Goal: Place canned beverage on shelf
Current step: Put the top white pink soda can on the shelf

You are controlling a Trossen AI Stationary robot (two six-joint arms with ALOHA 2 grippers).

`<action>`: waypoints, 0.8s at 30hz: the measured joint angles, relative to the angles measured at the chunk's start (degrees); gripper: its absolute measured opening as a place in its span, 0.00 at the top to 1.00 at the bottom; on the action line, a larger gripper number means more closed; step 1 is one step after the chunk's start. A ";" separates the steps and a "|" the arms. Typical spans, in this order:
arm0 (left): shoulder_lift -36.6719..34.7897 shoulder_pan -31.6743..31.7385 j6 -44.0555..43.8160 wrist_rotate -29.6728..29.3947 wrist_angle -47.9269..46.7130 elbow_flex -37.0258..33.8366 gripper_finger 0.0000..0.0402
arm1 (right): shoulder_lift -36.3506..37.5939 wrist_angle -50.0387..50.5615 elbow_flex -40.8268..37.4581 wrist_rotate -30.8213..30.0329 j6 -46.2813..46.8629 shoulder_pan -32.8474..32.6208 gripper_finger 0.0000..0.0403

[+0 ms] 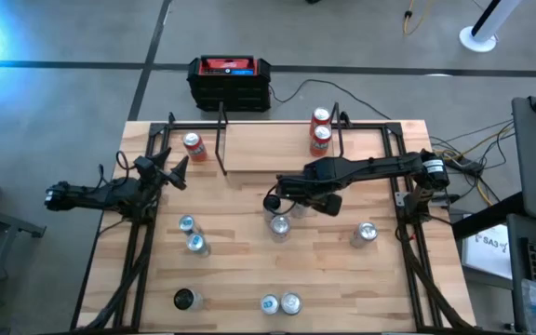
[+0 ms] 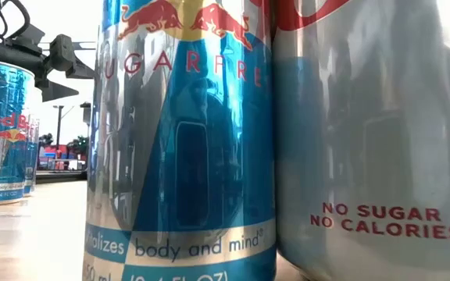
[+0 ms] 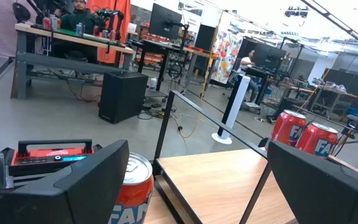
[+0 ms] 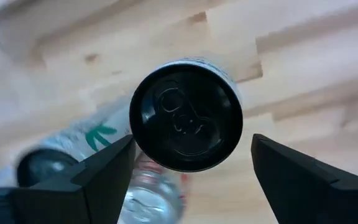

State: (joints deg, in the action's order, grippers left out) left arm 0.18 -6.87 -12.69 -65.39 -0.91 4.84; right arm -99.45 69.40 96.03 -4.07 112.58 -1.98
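At the left edge, waiting with fingers spread and empty: left gripper [image 1: 177, 173], a red can [image 1: 194, 145] just beyond it, beside the shelf [image 1: 268, 154] at far centre. Right of centre, poised over a black-topped can [image 4: 185, 123] standing on the table, fingers apart on either side and not yet clasping: right gripper [image 1: 279, 199]. Risks clipping a neighbouring can [image 4: 157, 190], seemingly close against it, and toppling it while closing. Could also lose the grip if squeezed off-centre.
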 joint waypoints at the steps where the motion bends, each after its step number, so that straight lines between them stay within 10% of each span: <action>1: -0.01 0.00 0.00 0.00 0.00 0.00 0.08 | -0.01 -0.32 0.00 -0.01 2.91 0.00 0.25; 24: -0.01 0.00 0.01 0.00 0.00 0.00 0.08 | -0.01 -1.55 -2.35 -3.55 39.23 1.17 0.25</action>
State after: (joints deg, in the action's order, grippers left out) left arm 0.17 -6.87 -12.68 -65.39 -0.91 4.84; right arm -99.46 67.85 93.68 -7.61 151.80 -0.81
